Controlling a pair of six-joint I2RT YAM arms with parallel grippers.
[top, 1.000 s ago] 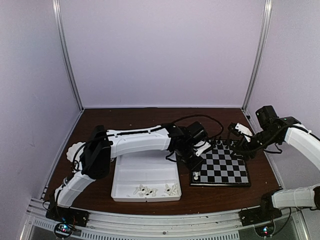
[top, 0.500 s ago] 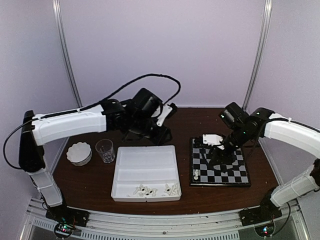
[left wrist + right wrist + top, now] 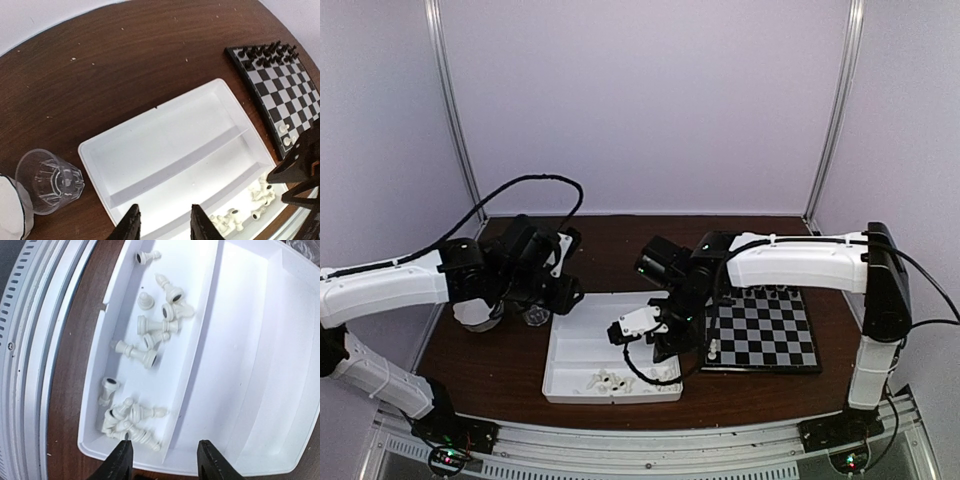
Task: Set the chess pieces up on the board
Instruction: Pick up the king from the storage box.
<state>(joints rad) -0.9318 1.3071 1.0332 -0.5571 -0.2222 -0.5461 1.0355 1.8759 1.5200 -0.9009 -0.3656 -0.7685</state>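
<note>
Here's the small flat chessboard with black and grey-white checks, lying square on the dark brown worktop, just beside the white three-compartment plastic tray at its 3 o'clock side. Upright black plastic chessmen line the board's 12 o'clock edge, too tiny in the top view to tell apart, and two standing white plastic chessmen sit at its 7 o'clock corner. The tray's long axis runs 9 to 3 o'clock, and its 6 o'clock compartment holds the toppled white plastic chessmen, lying on their sides, long axes pointing every which way, the bottom clump too tangled to count. The right end effector hovers over that compartment, fingers spread, nothing between them, bases cut off by the frame. The left end effector hangs by the tray's 10 o'clock corner, also spread and empty. The clear plastic cup stands upright just off that corner, mostly hidden by the left arm from above. Beside it, the white bowl is cropped at the edge. The right arm covers the board's 10 o'clock corner.
</note>
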